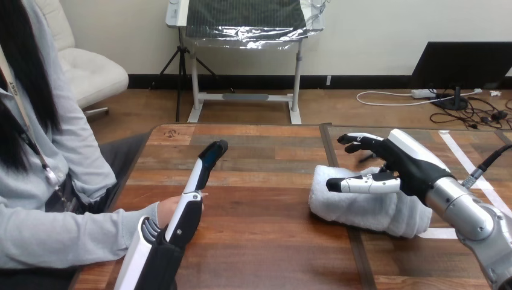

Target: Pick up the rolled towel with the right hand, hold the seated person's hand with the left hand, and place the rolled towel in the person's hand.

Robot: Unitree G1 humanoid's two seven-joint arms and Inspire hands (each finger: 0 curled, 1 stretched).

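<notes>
Rolled towel [356, 208] — white, thick, fluffy, right hand [416, 169] over it, fingers apart — left hand [184, 220] fingers straight

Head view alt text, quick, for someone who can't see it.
The right hand, fingers open, is poised over the towel on the table's right side, not gripping it. At left, the left hand, fingers straight, sits beside the person's hand without curling round it.
</notes>
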